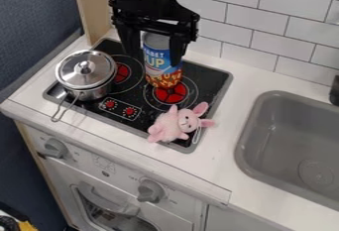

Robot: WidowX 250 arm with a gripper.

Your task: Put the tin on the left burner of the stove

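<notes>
The black gripper (157, 56) hangs over the back part of the stove (140, 98), its fingers open on both sides of the tin. Upright with a slight lean, the tin (162, 66) has a blue upper label and a red and yellow lower part. Its lower end overlaps the rear of the right burner (171, 95); whether it touches the stove top, I cannot tell. The left burner (121, 72) is partly covered by the metal pot (86, 74) with its lid on.
A pink plush rabbit (177, 123) lies at the stove's front right corner. The grey sink (291, 145) is set into the white counter (215, 175) at the right. A tiled wall (265, 31) rises behind the stove.
</notes>
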